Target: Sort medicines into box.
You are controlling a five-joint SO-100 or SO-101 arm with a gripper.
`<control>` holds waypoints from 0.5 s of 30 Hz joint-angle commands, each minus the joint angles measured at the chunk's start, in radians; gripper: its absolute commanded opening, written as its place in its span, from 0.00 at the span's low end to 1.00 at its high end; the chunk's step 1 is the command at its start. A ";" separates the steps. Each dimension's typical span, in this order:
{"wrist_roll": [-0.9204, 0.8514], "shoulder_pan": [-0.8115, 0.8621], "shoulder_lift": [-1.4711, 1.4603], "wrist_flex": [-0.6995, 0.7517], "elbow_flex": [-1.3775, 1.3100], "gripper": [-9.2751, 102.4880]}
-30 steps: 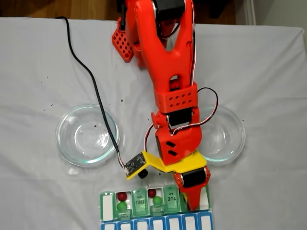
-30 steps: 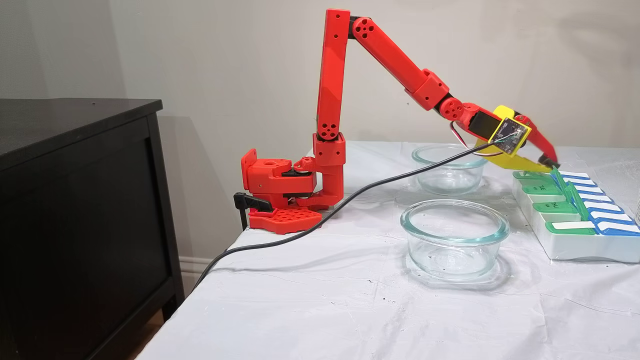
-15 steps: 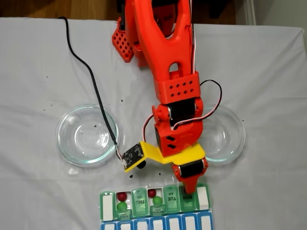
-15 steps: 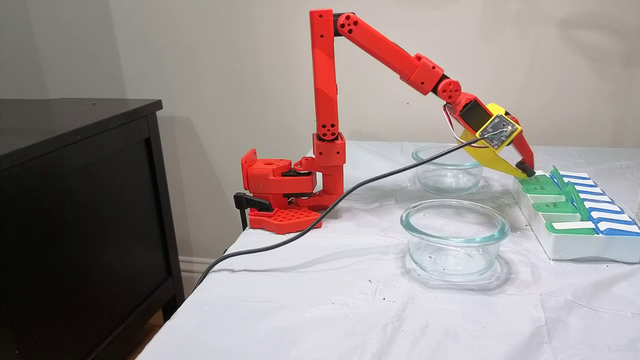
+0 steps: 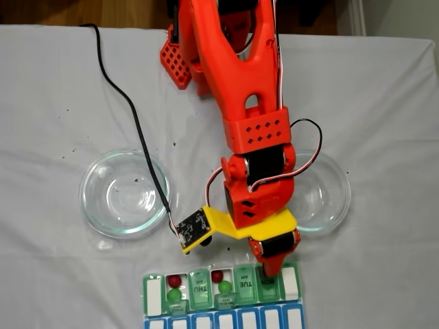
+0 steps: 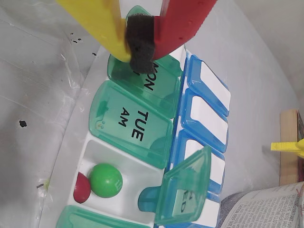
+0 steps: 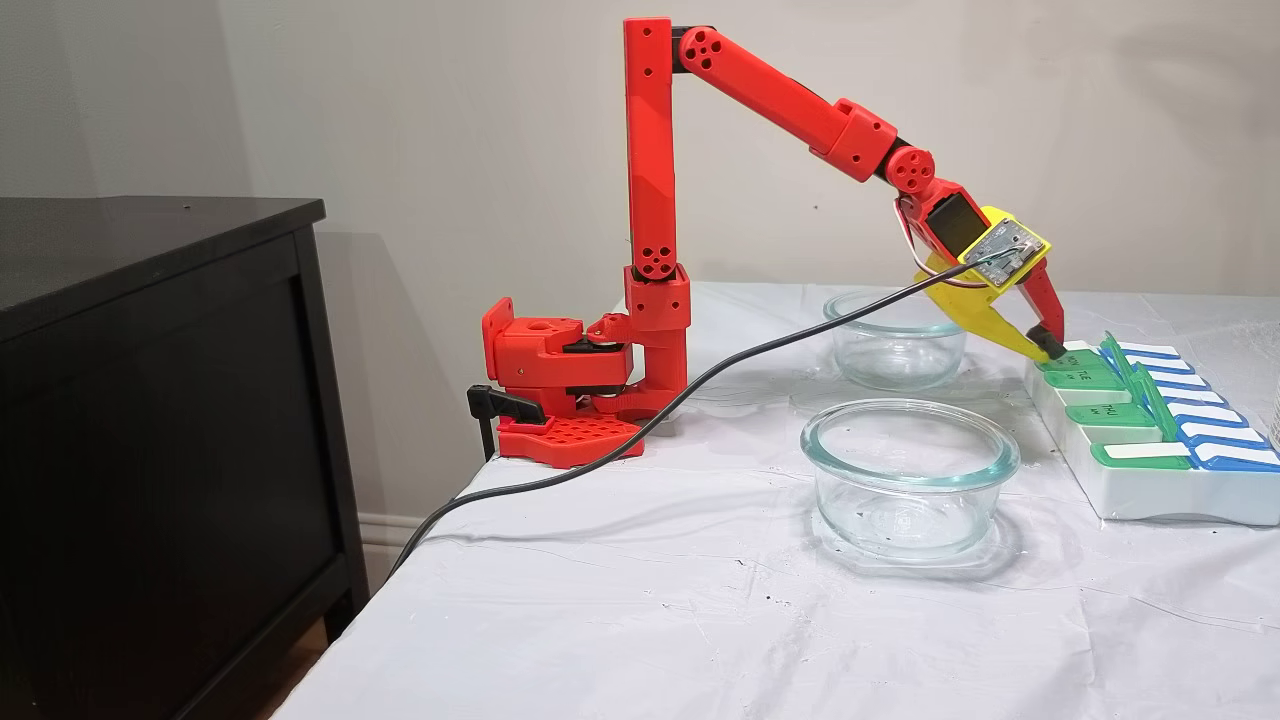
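We read the top-down fixed view from its left edge. A clear glass dish (image 5: 125, 194) sits well left of the jaws, a black cable (image 5: 130, 116) crossing its rim. Nearer, below-left of the jaws, lies the box (image 5: 223, 299), and its two open compartments each hold a red ball (image 5: 175, 281) above a green ball (image 5: 175, 295); the second pair (image 5: 218, 276) sits closer to the jaws, one closed lid away. The gripper (image 5: 269, 273) tips down onto the MON lid (image 5: 269, 283). A second glass dish (image 5: 319, 192) lies up and right of the jaws.

In the wrist view, the yellow finger (image 6: 102, 23) and red finger (image 6: 183, 21) are pressed together on a black foam pad, nothing else between them, so we note the jaws as closed. The tip rests against the MON lid (image 6: 156, 88). Below the jaws come the TUE lid (image 6: 133, 126), then an open cell with one green ball (image 6: 105, 180) touching a red ball (image 6: 82, 187).

In the side fixed view, the gripper (image 7: 1050, 347) meets the box (image 7: 1150, 470) at its far end.
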 commanded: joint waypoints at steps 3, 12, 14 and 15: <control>-0.018 0.041 0.227 -0.132 0.043 0.08; -0.028 0.141 0.330 -0.508 0.138 0.08; -0.017 0.153 0.321 -0.545 0.138 0.08; -0.008 0.163 0.313 -0.560 0.137 0.08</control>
